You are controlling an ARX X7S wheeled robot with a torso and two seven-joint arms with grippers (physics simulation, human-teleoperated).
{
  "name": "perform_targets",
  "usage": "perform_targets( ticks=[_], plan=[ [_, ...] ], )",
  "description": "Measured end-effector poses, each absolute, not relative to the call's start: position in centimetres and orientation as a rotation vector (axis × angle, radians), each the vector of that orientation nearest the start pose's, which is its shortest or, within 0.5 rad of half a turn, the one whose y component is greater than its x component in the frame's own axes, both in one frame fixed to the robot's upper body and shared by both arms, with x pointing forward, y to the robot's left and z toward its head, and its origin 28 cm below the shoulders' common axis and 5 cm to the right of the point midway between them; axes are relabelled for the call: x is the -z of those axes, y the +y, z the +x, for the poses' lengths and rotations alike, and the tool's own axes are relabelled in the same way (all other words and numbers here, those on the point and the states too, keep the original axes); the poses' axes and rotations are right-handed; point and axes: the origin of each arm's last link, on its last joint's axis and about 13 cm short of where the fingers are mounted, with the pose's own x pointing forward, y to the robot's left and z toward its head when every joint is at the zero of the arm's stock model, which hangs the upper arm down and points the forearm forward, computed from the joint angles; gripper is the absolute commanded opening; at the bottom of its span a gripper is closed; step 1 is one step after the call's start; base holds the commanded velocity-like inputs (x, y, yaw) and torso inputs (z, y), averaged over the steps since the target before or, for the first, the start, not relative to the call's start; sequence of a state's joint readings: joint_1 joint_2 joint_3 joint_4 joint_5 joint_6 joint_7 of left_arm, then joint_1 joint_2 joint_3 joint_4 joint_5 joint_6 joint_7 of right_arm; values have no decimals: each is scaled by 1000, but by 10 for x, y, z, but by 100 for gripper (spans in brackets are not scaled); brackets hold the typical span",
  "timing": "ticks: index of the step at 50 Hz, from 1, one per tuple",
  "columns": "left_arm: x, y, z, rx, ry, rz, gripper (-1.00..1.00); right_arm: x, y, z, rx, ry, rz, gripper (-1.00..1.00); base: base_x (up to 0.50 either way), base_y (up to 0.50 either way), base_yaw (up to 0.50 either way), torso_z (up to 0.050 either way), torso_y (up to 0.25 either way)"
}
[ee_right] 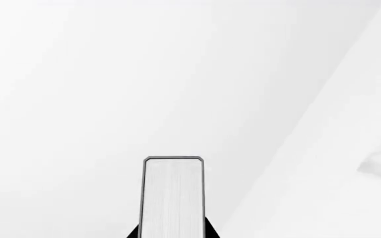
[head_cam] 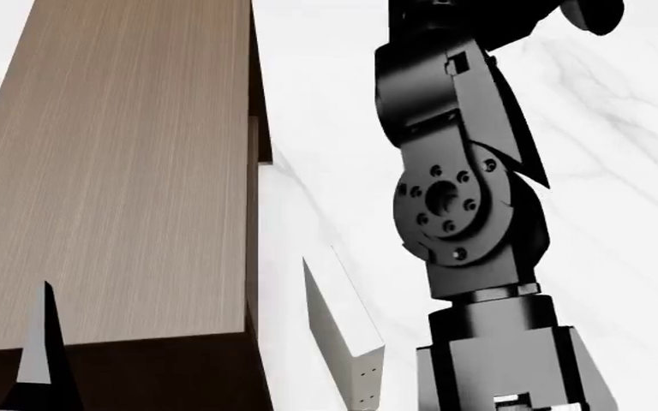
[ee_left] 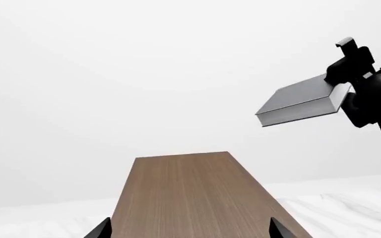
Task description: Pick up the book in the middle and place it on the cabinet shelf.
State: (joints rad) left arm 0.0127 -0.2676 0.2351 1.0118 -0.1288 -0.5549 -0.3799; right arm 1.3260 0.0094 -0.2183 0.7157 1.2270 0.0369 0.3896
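Observation:
The book (ee_left: 299, 101), dark grey with white page edges, hangs in the air, tilted, to the side of and above the cabinet shelf (ee_left: 197, 198). My right gripper (ee_left: 343, 82) is shut on one end of it. In the right wrist view the book's page edge (ee_right: 172, 196) stands between the two dark jaws of the right gripper (ee_right: 172, 234). My left gripper (ee_left: 190, 231) is open over the cabinet's light brown top, nothing between its fingertips (ee_left: 101, 230). In the head view the cabinet shelf (head_cam: 112, 171) fills the left side and the book is out of view.
An off-white book (head_cam: 346, 338) with small dots on its spine stands on the white marbled surface (head_cam: 615, 128) beside the cabinet. My right arm (head_cam: 455, 197) rises through the middle of the head view. One left finger (head_cam: 41, 360) shows over the cabinet's near corner.

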Motion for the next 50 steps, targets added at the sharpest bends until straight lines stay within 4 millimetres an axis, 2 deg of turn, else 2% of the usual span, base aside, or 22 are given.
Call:
perform_targets(
  ticks=[18, 35, 50],
  plan=[
    [-163, 191, 151, 8, -391, 40, 100, -331, -7, 379, -341, 28, 985, -100, 0, 0, 0, 0, 2],
    [-163, 192, 151, 8, -388, 40, 100, -320, 21, 351, -472, 151, 953, -100, 0, 0, 0, 0, 1],
    [-163, 192, 151, 8, -387, 39, 100, -305, 31, 342, -494, 213, 943, -100, 0, 0, 0, 1, 1]
  ],
)
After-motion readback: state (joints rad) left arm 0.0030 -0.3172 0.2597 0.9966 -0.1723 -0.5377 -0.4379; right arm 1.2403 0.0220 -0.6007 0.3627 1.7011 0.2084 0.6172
